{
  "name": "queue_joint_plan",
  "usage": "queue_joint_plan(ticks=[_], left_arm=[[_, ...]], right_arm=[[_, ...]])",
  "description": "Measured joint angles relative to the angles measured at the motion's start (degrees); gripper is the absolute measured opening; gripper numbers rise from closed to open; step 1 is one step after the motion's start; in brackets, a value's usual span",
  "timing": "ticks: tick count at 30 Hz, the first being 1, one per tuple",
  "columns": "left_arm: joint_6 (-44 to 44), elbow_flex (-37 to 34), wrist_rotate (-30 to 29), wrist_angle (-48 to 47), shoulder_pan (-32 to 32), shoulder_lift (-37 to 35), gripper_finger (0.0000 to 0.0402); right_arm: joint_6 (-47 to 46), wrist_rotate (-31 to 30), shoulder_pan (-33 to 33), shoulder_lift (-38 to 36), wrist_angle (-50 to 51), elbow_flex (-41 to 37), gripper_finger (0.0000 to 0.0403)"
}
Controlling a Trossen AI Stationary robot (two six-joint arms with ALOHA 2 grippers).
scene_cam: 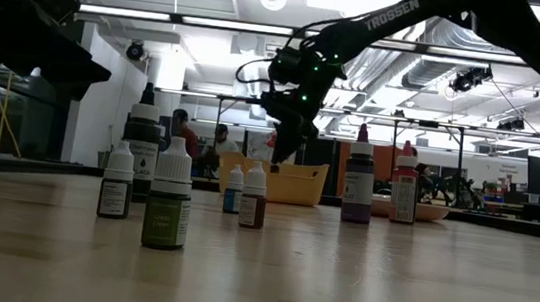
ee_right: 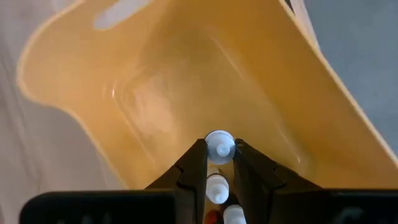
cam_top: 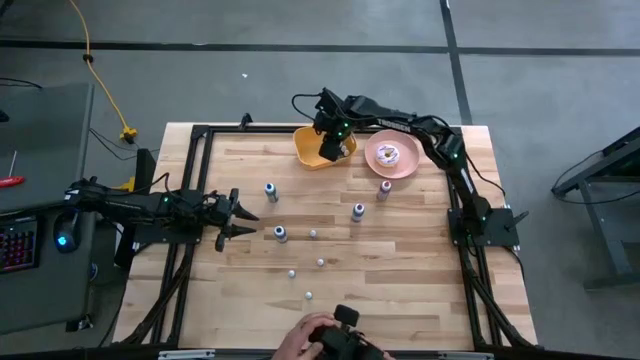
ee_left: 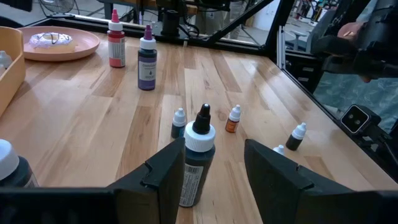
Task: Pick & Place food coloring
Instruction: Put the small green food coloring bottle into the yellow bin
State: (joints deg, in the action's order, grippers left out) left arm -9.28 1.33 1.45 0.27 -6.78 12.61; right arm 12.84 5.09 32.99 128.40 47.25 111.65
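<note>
Where pale wood-plank bench (cam_top: 400, 290) meets the smooth yellow plastic bin (ee_right: 186, 81), right pincer (ee_right: 220, 158) pinches a white-capped food coloring bottle (ee_right: 219, 145) above it; left pincer (ee_left: 214, 171) spread, bottles (cam_top: 316, 235) scattered mid-bench.

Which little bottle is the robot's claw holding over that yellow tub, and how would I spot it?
Find the yellow tub at the table's far edge, left of the pink plate with the doughnut. The right gripper hangs over it, pinching a small white-capped bottle. Every other bottle is in the tub or stands on the wood; only this one is in the air between dark fingers.
</note>
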Motion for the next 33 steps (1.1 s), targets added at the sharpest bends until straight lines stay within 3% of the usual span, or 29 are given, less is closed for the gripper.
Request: queue_joint_plan(ticks=[13, 33], left_arm=[[0.01, 0.0, 0.01, -0.01, -0.01, -0.01, 0.0163], [0.02, -0.01, 0.02, 0.0, -0.01, -0.01, 0.0163]], right_arm=[[-10.41, 1.3, 1.45, 3.72, 3.14, 2.7, 0.0066], [-3.51, 2.05, 2.25, 3.96, 3.88, 2.7, 0.007]])
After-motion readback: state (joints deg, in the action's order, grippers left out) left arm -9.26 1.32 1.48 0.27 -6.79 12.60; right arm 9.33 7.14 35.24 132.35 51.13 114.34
